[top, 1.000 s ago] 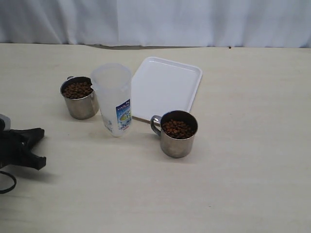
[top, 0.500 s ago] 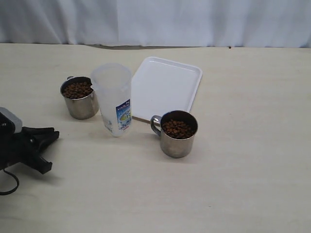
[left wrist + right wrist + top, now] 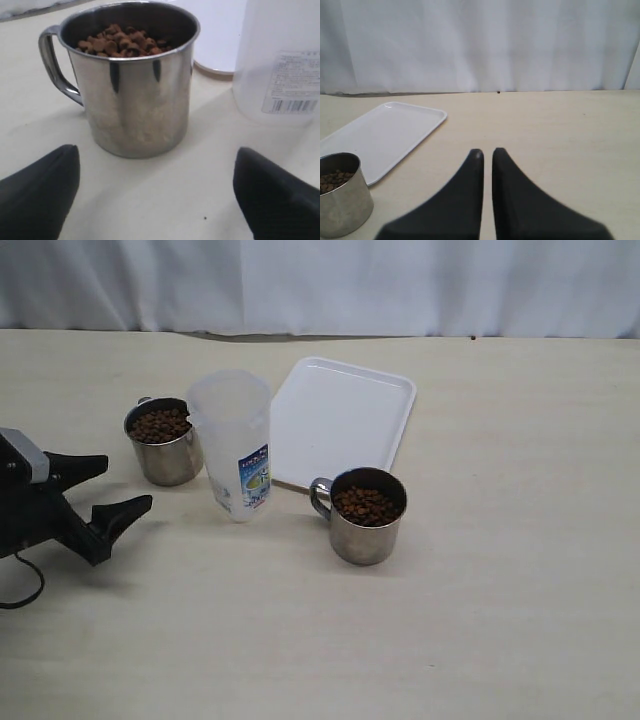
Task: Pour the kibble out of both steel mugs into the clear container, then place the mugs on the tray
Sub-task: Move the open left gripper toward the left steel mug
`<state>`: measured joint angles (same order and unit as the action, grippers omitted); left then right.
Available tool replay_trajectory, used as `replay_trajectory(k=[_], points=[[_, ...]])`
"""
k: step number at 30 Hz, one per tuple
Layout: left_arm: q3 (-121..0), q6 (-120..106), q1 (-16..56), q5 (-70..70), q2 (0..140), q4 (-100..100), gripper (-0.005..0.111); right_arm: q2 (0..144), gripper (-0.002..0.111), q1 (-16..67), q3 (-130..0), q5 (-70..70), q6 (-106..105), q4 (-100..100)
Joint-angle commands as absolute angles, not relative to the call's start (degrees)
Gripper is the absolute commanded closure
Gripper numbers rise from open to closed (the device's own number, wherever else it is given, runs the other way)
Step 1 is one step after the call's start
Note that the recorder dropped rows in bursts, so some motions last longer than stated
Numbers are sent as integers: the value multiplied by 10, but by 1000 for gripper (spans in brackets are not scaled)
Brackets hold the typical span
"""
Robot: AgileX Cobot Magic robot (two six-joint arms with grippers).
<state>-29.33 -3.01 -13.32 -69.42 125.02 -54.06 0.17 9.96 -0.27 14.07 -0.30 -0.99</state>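
Left gripper (image 3: 128,483): jaws wide, empty, low over beige tabletop (image 3: 500,600), facing shiny steel handled mug (image 3: 166,458) full of dark-brown kibble pellets (image 3: 160,425). Tall clear plastic container (image 3: 232,435) w/ blue-white label stands just beside it. Second steel mug (image 3: 368,528), also full, nr flat white rectangular tray (image 3: 340,415). Right gripper (image 3: 487,151): fingers nearly touching, empty.

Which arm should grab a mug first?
Left. The left jaws are spread wide, framing the steel mug of kibble beside the clear container. The right jaws are shut, with the other mug not in line.
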Motion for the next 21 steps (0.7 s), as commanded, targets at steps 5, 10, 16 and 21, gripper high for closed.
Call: replay_trajectory(k=[5, 10, 16, 21], points=[[-326, 0, -133, -700, 1253, -550, 45, 0, 103, 101, 0, 136, -7, -11], [-328, 7, -133, -700, 1253, -550, 46, 0, 103, 101, 0, 136, -7, -11], [-328, 18, -133, -700, 1253, -527, 46, 0, 103, 101, 0, 136, -7, -11], [-373, -4, -124, -700, 1301, -568, 46, 0, 103, 101, 0, 136, -7, -11]])
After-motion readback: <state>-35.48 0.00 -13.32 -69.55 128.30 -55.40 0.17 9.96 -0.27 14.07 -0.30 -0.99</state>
